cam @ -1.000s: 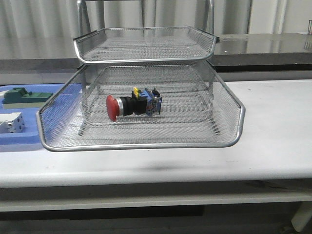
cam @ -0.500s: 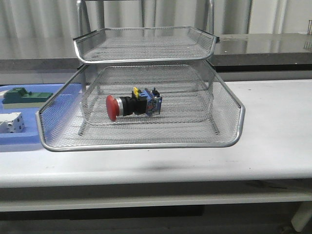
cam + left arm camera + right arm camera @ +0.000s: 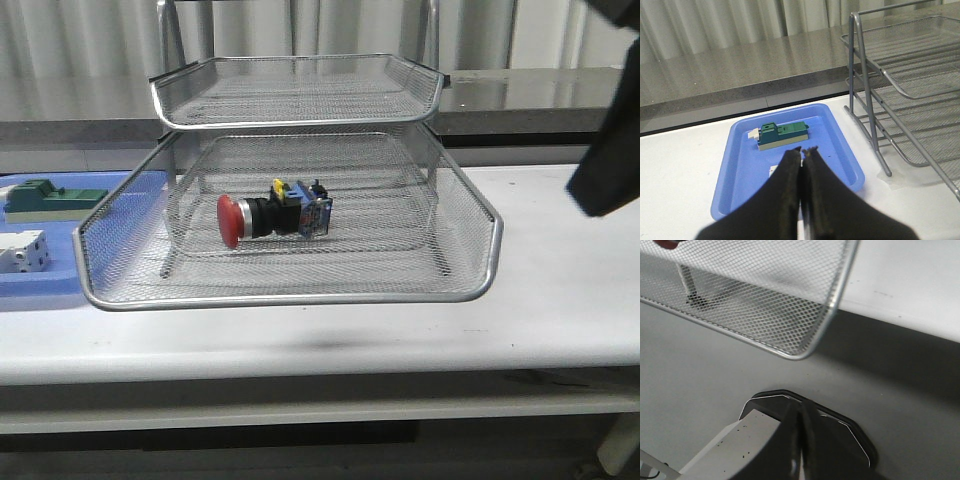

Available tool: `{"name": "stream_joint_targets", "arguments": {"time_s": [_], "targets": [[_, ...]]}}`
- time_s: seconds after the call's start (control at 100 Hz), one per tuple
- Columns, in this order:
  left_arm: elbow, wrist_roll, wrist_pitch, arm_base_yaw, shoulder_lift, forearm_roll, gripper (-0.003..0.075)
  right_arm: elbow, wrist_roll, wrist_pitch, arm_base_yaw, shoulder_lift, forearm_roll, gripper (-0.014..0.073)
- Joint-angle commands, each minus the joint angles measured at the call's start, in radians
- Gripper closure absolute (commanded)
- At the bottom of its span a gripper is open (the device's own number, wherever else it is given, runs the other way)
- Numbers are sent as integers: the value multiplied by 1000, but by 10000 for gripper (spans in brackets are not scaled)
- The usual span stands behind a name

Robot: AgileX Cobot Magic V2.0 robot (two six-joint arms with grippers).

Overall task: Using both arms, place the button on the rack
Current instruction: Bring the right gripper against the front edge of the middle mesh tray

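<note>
The button lies on its side in the rack's pulled-out middle tray, its red head pointing left. The rack's upper tray is above it. Part of my black right arm hangs at the right edge of the front view, apart from the rack. My right gripper is shut and empty to the right of the rack. My left gripper is shut and empty in front of the blue tray, left of the rack. The left arm does not show in the front view.
The blue plastic tray lies left of the rack and holds a green block and a white block. The white table stretches right of the rack. A grey counter runs behind.
My black right arm has come into the front view at the upper right edge. The button and the rack have not moved.
</note>
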Motion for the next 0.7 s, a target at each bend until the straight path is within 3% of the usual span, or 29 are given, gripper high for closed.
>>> {"name": "stream_joint_targets", "arguments": {"time_s": [0.0, 0.43, 0.69], "targets": [[-26, -12, -85, 1, 7, -11, 741, -26, -16, -99, 69, 42, 32, 659], [-26, -12, -85, 1, 7, -11, 741, -26, -6, -291, 360, 282, 69, 650], [-26, -12, -85, 1, 7, -11, 741, -26, 0, -408, 424, 332, 94, 650]]}}
